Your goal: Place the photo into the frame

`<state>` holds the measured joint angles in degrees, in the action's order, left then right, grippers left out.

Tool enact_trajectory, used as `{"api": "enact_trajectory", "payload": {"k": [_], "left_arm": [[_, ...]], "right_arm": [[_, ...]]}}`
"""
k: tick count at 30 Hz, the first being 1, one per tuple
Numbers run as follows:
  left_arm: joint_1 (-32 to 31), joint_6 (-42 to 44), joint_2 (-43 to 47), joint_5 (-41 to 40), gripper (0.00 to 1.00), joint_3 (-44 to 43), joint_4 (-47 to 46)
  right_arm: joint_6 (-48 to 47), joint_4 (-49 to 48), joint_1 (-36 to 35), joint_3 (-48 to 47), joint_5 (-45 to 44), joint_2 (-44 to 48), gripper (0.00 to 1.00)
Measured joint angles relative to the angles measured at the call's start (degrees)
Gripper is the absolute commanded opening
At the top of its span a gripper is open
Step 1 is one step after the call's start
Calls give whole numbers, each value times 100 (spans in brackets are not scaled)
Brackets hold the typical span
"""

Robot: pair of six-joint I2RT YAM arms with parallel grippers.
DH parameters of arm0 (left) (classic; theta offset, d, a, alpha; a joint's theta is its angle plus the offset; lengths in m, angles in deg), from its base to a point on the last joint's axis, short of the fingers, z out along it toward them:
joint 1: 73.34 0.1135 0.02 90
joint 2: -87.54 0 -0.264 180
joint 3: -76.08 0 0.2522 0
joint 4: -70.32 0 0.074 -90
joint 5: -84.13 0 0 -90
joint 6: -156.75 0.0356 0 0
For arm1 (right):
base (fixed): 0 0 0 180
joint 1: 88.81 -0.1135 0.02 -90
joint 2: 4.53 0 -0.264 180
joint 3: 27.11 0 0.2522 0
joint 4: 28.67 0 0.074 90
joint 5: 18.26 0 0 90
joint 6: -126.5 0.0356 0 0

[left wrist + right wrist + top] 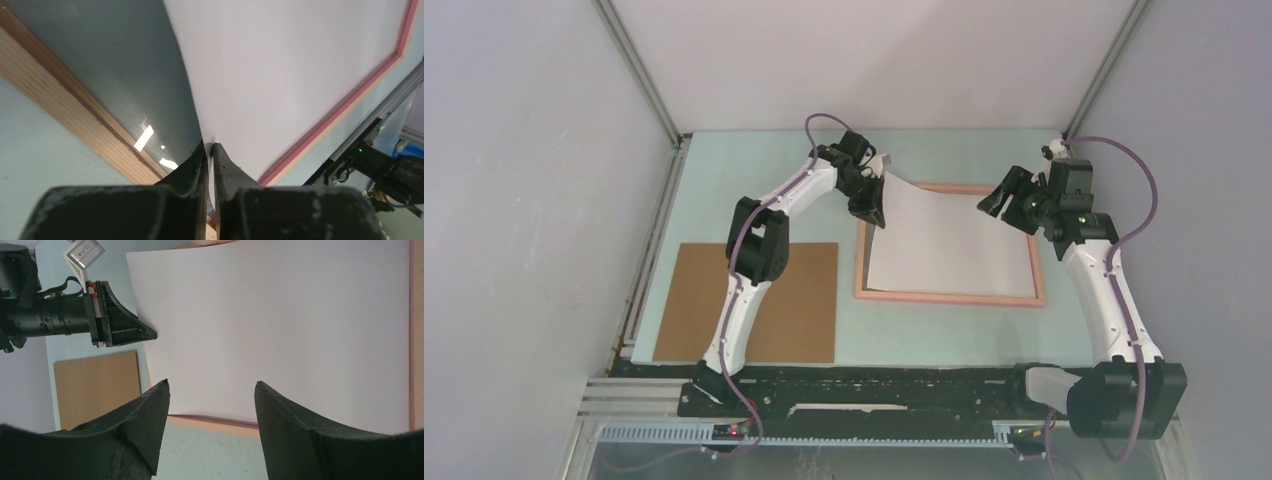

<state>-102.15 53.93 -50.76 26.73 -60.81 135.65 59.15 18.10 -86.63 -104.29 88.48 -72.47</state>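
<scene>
Table (754, 180): teal mat, all the work is on its right half.

Frame (949, 298): flat on the mat at 3 o'clock from table centre, long side toward the arm bases.

Photo (949, 240): white back up, lying inside the frame's opening. The near edge looks seated against the 6 o'clock rail. The 10 o'clock corner is lifted and the sheet curls up to it.

Cardboard sheet (804, 300): at 9 o'clock from the frame, apart from it, part hidden by the left arm.

Left gripper (872, 212): jaws narrow, pinching the photo's raised 9 o'clock edge near its middle. The wrist view shows paper in the slit between the fingers.

Right gripper (991, 203): jaws wide, nothing between them, over the photo's 2 o'clock corner. Can't tell if it touches.

Handling, my read: thin, light and floppy, it bends under its own weight. It'll crease if pinched deep or dragged, and probably slides easily on the glazing. Once flat it offers no edge to grab, so hold it by the white border at a raised corner with a shallow bite.
</scene>
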Motion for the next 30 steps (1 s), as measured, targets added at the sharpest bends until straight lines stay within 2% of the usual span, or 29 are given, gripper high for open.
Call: {"api": "enact_trajectory", "payload": {"k": [5,12,13,17,19,21,24,30], "left_arm": [[-33,-334,83,-538,50,138,-203],[-31,-579,800,-1366,74,535,-227],[-31,-586,929,-1467,80,535,-212],[-31,-560,1508,-1952,84,551,20],[-15,-516,1971,-2223,85,855,15],[31,-503,2601,-2465,84,1502,-55],[227,-520,3987,-2859,85,3084,-146],[1119,-1279,6577,-3534,86,6446,-876]], "right_arm": [[20,-42,17,85,44,0,70],[28,-149,37,192,114,0,70],[33,-170,37,216,122,0,70],[33,-247,26,343,120,-11,73],[20,-251,-57,369,101,-85,73],[24,-275,-212,372,90,-227,73],[85,-435,-807,479,146,-472,73],[852,-1290,-2680,870,544,-1082,72]]}}
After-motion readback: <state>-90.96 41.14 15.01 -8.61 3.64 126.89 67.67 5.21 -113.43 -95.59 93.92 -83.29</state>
